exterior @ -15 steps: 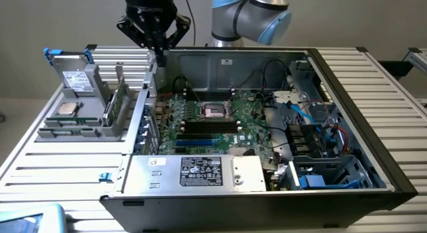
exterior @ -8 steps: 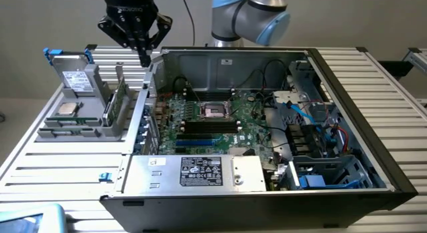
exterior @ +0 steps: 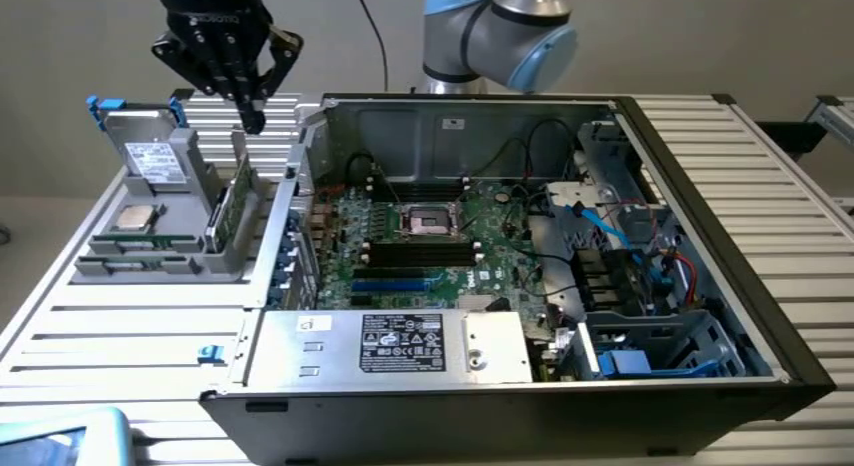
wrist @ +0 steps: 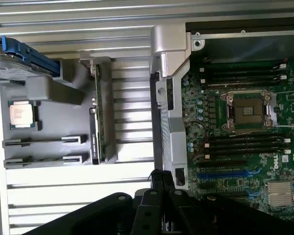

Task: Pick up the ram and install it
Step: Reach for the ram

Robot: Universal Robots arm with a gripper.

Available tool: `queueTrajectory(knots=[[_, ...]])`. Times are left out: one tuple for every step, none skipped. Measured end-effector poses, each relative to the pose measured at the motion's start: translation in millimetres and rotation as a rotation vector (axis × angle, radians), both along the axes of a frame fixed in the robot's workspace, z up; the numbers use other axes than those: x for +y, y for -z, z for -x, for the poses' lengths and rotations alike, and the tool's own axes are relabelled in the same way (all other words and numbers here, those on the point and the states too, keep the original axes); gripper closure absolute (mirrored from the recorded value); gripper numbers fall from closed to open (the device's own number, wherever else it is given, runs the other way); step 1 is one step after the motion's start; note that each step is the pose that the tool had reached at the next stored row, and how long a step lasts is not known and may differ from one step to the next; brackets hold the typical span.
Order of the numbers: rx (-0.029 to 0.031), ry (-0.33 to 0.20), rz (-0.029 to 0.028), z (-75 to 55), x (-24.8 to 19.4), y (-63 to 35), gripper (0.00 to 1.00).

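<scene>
The gripper [exterior: 251, 116] hangs on the exterior view's left, at the far end of the grey holder [exterior: 144, 267], with its fingers [exterior: 248, 104] pressed together and nothing between them. In the wrist view the fingertips show over the left wall of the case [wrist: 170, 98], to the right of the holder. The ram [exterior: 231, 211] stands on its long edge in slots on the near side of the holder, running left to right, apart from the fingertips. In the wrist view the ram [wrist: 99, 117] shows as narrow strips seen from above. Behind it, the processor [exterior: 134, 218] lies flat in the holder, and the drive [exterior: 150, 158], with blue clips, stands at the far left corner. The holder rests on the slatted table [exterior: 120, 336], just beside the open case [exterior: 747, 286]. Inside the case the motherboard [exterior: 441, 256] lies flat, with the socket [exterior: 430, 219] near its middle and black memory slots [exterior: 420, 251] on the near side of the socket. The power supply [exterior: 387, 343] occupies the near left corner of the case. The arm [exterior: 501, 31] rises behind the far wall of the case.
</scene>
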State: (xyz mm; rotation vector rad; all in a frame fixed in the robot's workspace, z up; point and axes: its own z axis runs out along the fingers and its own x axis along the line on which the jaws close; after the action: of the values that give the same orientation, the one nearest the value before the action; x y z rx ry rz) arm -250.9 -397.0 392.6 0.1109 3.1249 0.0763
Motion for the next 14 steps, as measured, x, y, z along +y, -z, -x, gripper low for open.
queueTrajectory(knots=[[0.0007,0.000,-0.0002,4.9,0.0,0.0,0.89],[0.0013,0.000,-0.0003,9.3,0.1,0.0,0.89],[0.0020,0.000,-0.0004,13.8,0.1,0.0,0.89],[0.0023,0.000,-0.0005,18.3,0.2,0.0,0.89],[0.0027,0.000,-0.0005,22.8,0.2,0.0,0.89],[0.0029,0.000,-0.0007,27.3,0.2,0.0,0.89],[0.0031,0.000,-0.0007,32.0,0.3,0.0,0.89],[0.0033,0.000,-0.0008,36.5,0.4,0.0,0.89],[0.0035,0.000,-0.0008,41.0,0.5,0.0,0.89],[0.0036,0.000,-0.0008,45.5,0.6,0.0,0.89],[0.0036,0.000,-0.0009,50.0,0.7,0.0,0.89],[0.0037,0.000,-0.0009,54.6,0.8,0.1,0.89],[0.0038,0.000,-0.0010,59.4,0.9,0.1,0.89],[0.0040,0.000,-0.0011,63.9,0.9,0.0,0.89]])
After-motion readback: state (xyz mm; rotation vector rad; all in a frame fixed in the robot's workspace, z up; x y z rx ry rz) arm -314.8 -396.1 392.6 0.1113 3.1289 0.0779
